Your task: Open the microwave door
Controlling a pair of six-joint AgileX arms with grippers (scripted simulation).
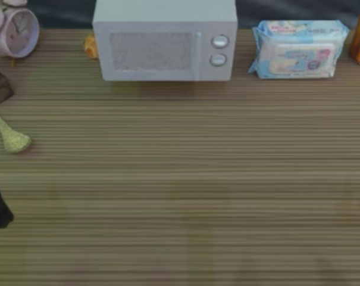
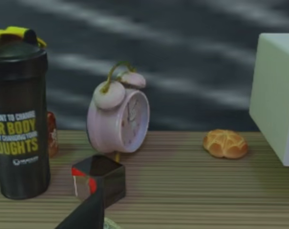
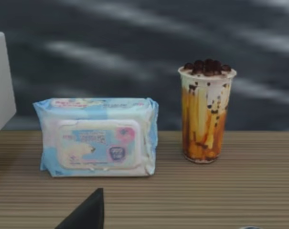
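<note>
Claws partly in sight; striped wooden table (image 1: pixel 185 179).

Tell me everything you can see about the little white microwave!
The microwave is a small white box that looks like plastic. Its door has a speckled grey mesh window and is shut. Two round grey-white knobs, one above the other, sit right of the door. It stands upright at the table's back edge. A bread roll lies just to its left; the wet-wipes pack lies apart on its right.

one microwave (image 1: pixel 165 39), one wipes pack (image 1: pixel 299 49), one clock (image 1: pixel 13 31), one bun (image 2: pixel 225 143)
</note>
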